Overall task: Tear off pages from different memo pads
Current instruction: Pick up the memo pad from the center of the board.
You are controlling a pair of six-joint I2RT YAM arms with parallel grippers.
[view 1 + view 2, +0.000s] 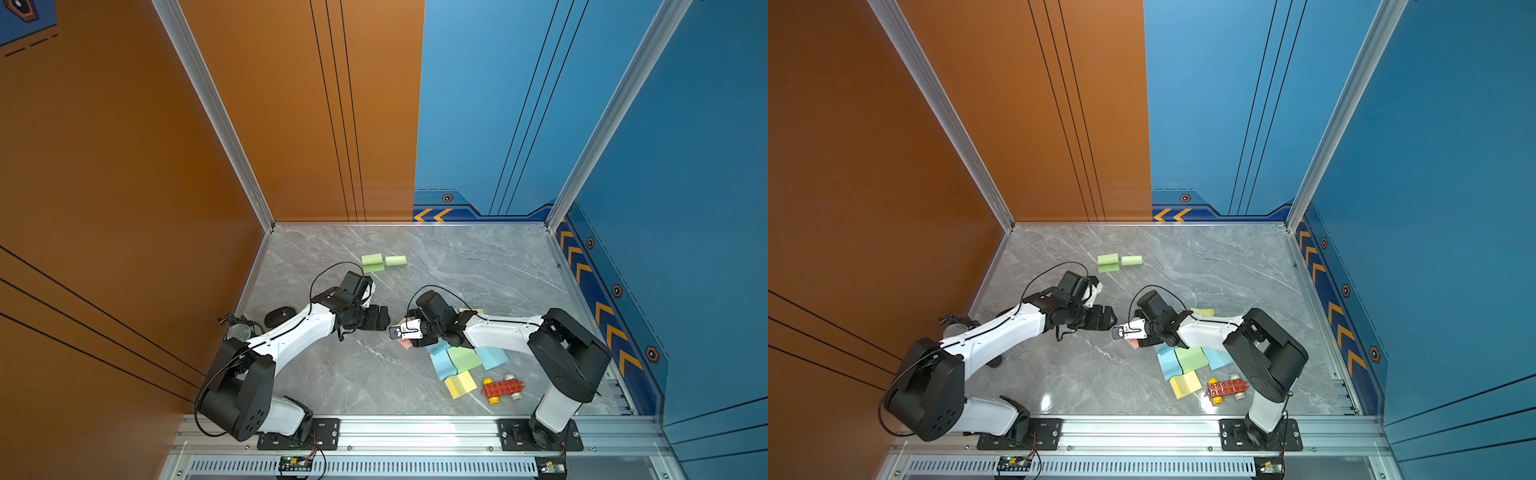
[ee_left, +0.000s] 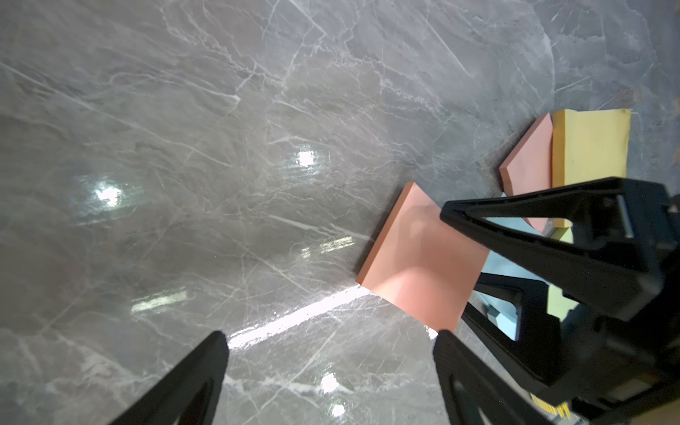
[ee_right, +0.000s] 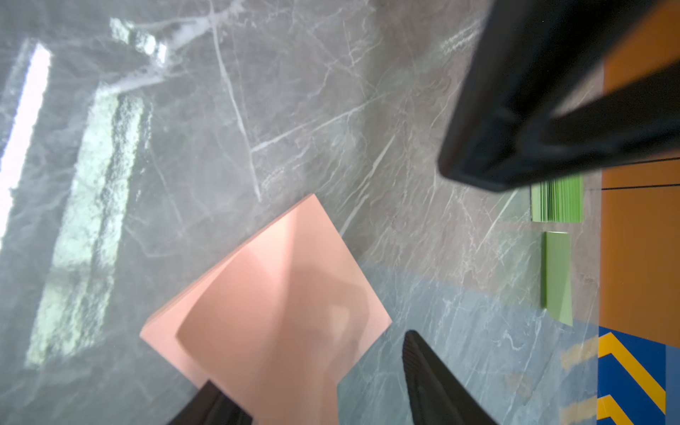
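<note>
My left claw (image 2: 329, 336) hangs with fingers apart and nothing between them, just beside the pink memo pad (image 2: 415, 257). My right claw (image 3: 309, 358) stands over that pad, fingers apart too, the pad's top page (image 3: 265, 331) curling up between them. More memo pads (image 1: 463, 358), blue, green and yellow, crowd just beside the pink one. A green pad (image 1: 372, 262) and a loose green page (image 1: 395, 260) lie well apart from it.

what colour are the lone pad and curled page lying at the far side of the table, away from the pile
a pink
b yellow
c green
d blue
c: the layered pad and the curled page beside it are both green in both top views.
</note>
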